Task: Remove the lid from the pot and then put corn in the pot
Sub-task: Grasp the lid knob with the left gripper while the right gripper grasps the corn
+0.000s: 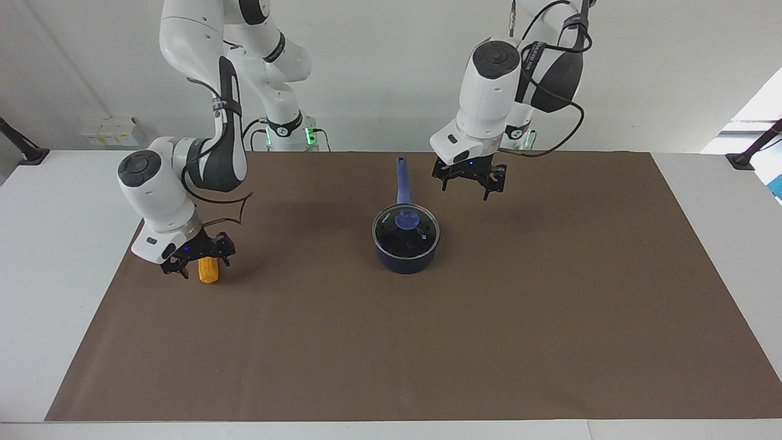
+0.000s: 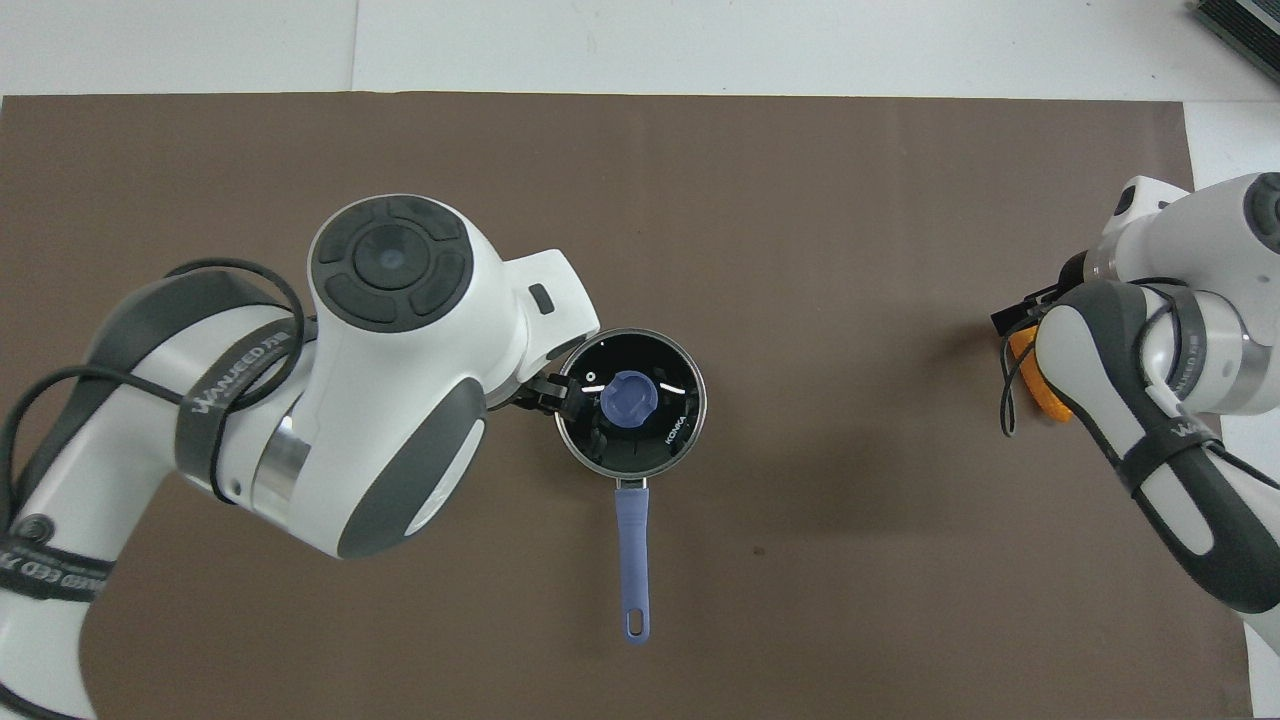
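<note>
The navy pot [image 1: 405, 259] stands mid-mat with the glass lid [image 1: 421, 235] on it, blue knob [image 1: 406, 220] up, and its handle [image 1: 401, 177] points toward the robots. It also shows in the overhead view [image 2: 633, 560], with the lid [image 2: 662, 415] in place. My left gripper [image 1: 468, 184] hangs open and empty in the air beside the handle, toward the left arm's end; its tip [image 2: 545, 392] shows at the lid's rim from overhead. The corn [image 1: 209, 271] lies on the mat toward the right arm's end. My right gripper [image 1: 198, 266] is open, low over the corn's end, which is partly hidden [image 2: 1022, 352].
A brown mat [image 1: 391, 354] covers the white table [image 1: 61, 201]. The two arm bases stand at the robots' edge. From overhead the left arm's wrist covers the mat beside the pot.
</note>
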You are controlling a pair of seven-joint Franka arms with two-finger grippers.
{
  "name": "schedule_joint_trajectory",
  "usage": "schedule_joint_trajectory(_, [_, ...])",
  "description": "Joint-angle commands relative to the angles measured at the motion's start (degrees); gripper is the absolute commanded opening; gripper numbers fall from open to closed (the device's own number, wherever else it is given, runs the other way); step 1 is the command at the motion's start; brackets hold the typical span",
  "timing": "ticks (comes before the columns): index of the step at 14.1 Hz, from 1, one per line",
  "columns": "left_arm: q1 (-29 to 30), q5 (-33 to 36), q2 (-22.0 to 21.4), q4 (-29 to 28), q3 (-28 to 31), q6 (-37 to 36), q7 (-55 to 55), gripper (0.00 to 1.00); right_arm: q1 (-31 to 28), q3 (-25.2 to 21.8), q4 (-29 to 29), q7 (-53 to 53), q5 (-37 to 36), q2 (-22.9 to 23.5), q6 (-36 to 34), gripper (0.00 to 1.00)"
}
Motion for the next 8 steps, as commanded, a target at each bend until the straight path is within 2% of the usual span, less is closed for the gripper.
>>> schedule_joint_trajectory(1, [-1.98,-0.02,3.23,1.16,0.89,4.06,-1.46,1.00,-1.58,0.03,-1.36,-6.45,0.64,0.96,1.59,1.00])
schedule_joint_trajectory(5, [-5.05,0.15,9.46,3.88,0.98,6.53,-3.81,1.00,-1.93,0.03,-3.11,-7.09,0.20,0.70,1.59,1.00])
schedule_joint_trajectory(8, [-6.37,-0.02,10.53,4.15,0.98,9.42,-5.14,1.00,-2.54,0.03,-3.91,-7.26,0.20,0.87,1.68,1.00])
